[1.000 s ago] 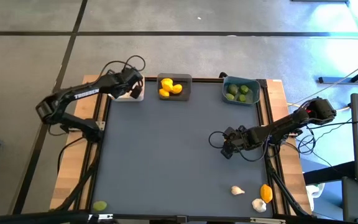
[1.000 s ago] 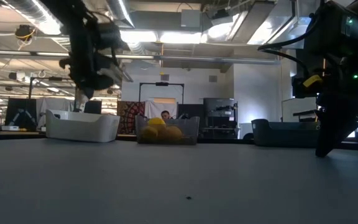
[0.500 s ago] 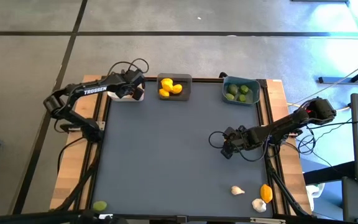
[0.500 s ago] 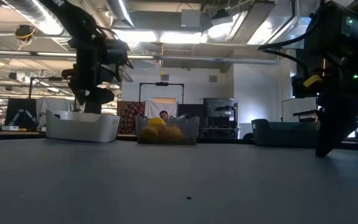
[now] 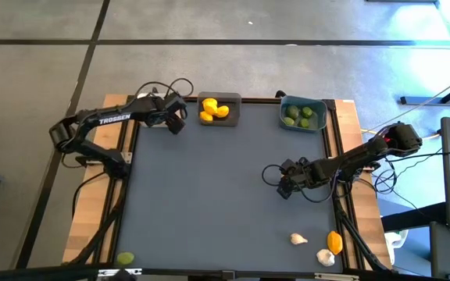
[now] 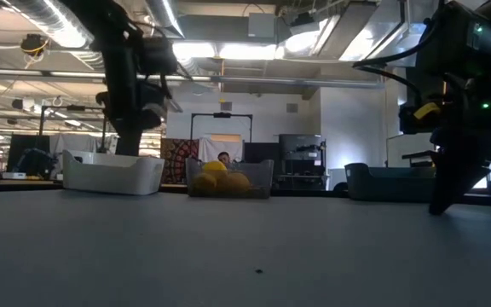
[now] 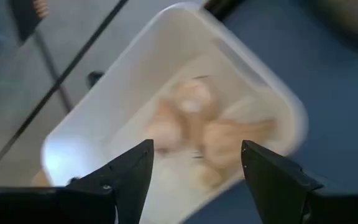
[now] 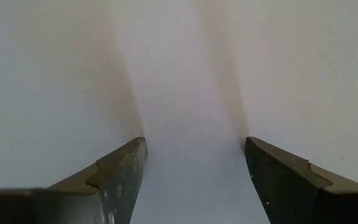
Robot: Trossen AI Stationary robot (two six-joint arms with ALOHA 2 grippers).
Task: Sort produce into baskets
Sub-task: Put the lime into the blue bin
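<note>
My left gripper [image 5: 176, 123] hangs open above the white basket [image 7: 166, 81], and the arm hides most of that basket in the high view. Several whitish garlic bulbs [image 7: 194, 124] lie in it. Yellow fruits [image 5: 213, 110] fill the dark grey basket [image 5: 234, 100], and green fruits [image 5: 299, 115] lie in the teal basket [image 5: 317, 104]. My right gripper [image 5: 286, 187] stands open low over bare table at the right. Two garlic bulbs [image 5: 298, 239] [image 5: 325, 256] and an orange fruit [image 5: 334, 241] rest near the front right corner. A green fruit [image 5: 125, 257] lies at the front left.
The three baskets stand in a row along the table's far edge [image 6: 113, 170] [image 6: 228, 181] [image 6: 390, 182]. Wooden rails [image 5: 116, 195] border the dark mat on both sides. The mat's middle [image 5: 209, 195] holds nothing.
My left gripper has sunk a little and shifted over the white basket toward the table's right and near side, rolling about its wrist as it went. My right arm has kept still.
</note>
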